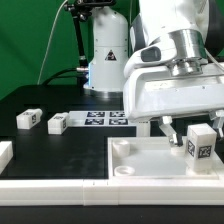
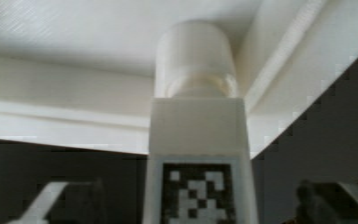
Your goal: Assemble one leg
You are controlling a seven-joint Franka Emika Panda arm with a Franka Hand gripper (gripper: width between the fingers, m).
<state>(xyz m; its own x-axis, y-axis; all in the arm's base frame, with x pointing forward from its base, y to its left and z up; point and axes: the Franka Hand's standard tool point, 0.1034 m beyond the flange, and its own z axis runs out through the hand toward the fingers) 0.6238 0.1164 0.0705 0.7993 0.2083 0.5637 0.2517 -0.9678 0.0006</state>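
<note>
A leg (image 1: 200,143), a small white block with a black-and-white tag, stands on the large white tabletop (image 1: 140,165) at the exterior view's right. My gripper (image 1: 193,130) hangs over it with a finger on either side. In the wrist view the leg (image 2: 199,150) fills the middle, tag towards the camera, and its round white peg (image 2: 197,60) points at the tabletop (image 2: 60,70). The dark fingers (image 2: 43,205) stand clear of the leg's sides with a gap on each side. The gripper is open.
Two more white tagged legs (image 1: 27,119) (image 1: 57,123) lie on the black table at the exterior view's left. The marker board (image 1: 106,120) lies to the right of them by the robot base. Another white part (image 1: 5,152) shows at the left edge.
</note>
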